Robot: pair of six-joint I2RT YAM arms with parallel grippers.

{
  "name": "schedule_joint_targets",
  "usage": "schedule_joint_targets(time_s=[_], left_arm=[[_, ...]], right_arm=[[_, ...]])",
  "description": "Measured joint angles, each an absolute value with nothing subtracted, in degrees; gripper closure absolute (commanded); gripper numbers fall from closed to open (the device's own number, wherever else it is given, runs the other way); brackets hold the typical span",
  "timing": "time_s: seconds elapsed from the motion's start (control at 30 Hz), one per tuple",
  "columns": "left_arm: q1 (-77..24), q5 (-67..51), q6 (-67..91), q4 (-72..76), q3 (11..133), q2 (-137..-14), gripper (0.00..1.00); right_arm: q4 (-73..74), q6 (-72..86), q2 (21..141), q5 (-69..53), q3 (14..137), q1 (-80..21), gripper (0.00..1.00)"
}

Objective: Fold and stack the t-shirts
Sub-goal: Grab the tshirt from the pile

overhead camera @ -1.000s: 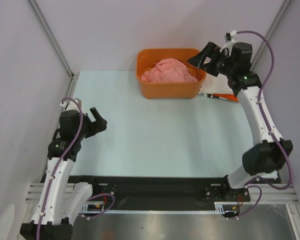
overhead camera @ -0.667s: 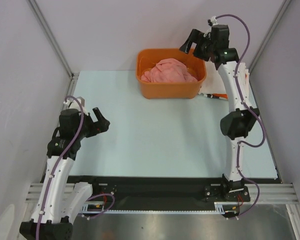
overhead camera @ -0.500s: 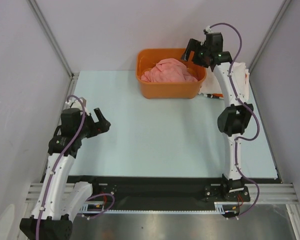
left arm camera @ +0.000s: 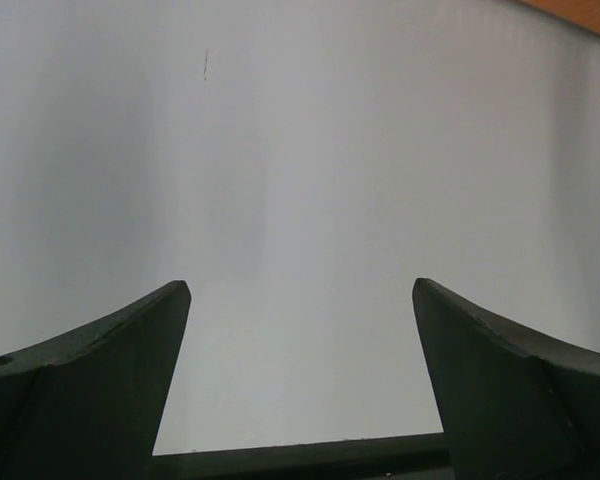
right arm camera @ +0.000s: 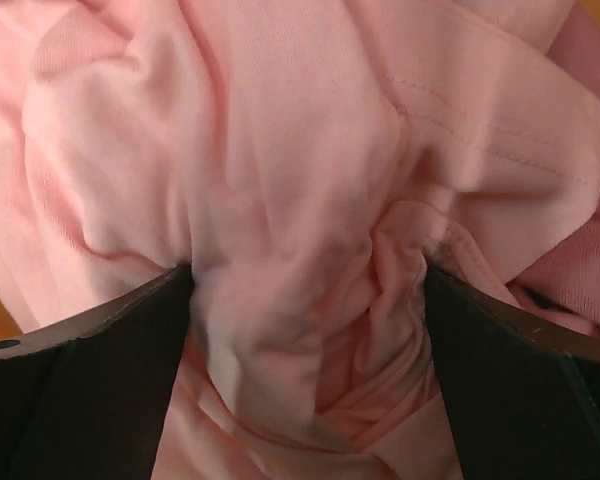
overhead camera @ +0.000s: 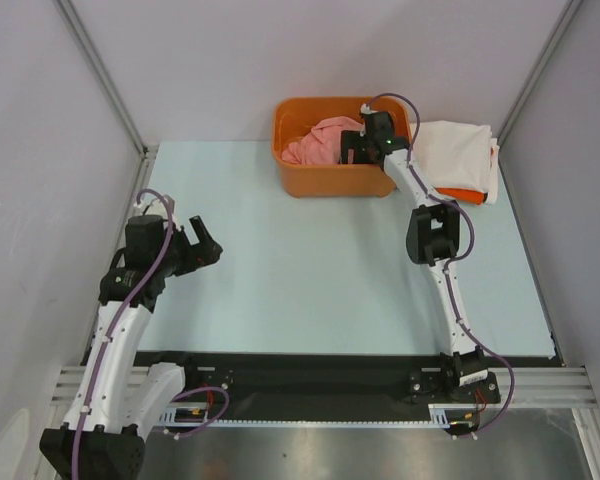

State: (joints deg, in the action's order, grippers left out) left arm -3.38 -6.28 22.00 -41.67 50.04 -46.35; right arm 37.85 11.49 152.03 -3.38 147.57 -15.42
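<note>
A crumpled salmon-pink t-shirt lies in the orange tub at the back of the table. My right gripper is down in the tub, open, its fingers pressed into the cloth on both sides of a bunched fold. A darker rose-pink t-shirt shows at the right edge of the right wrist view. A cream-white t-shirt folded square lies on an orange folded one to the right of the tub. My left gripper is open and empty over bare table at the left.
The pale table spreads between the arms. Grey walls close in on the left, back and right. A black rail runs along the near edge. The left wrist view shows mostly pale table surface.
My right arm has swung left from beside the folded pile and come down into the tub onto the salmon-pink t-shirt. The left gripper has barely moved.
</note>
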Motion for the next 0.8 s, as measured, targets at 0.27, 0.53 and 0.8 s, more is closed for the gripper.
schedule_joint_targets(time_s=[0.27,0.53,0.8], left_arm=[[-3.38,-6.2,22.02,-41.65,49.58,-47.72,0.0],[-3.38,-6.15,22.11,-41.67,49.56,-48.58,0.0],[-3.38,-5.63,22.46,-41.67,49.56,-48.49,0.0]], right_arm=[[34.81,10.52,154.28,-6.72,149.08,-15.09,0.49],[31.16,10.83,155.17,-9.39,149.05,-15.18,1.0],[27.49,13.54,152.31,-12.19,144.92,-15.18,1.0]])
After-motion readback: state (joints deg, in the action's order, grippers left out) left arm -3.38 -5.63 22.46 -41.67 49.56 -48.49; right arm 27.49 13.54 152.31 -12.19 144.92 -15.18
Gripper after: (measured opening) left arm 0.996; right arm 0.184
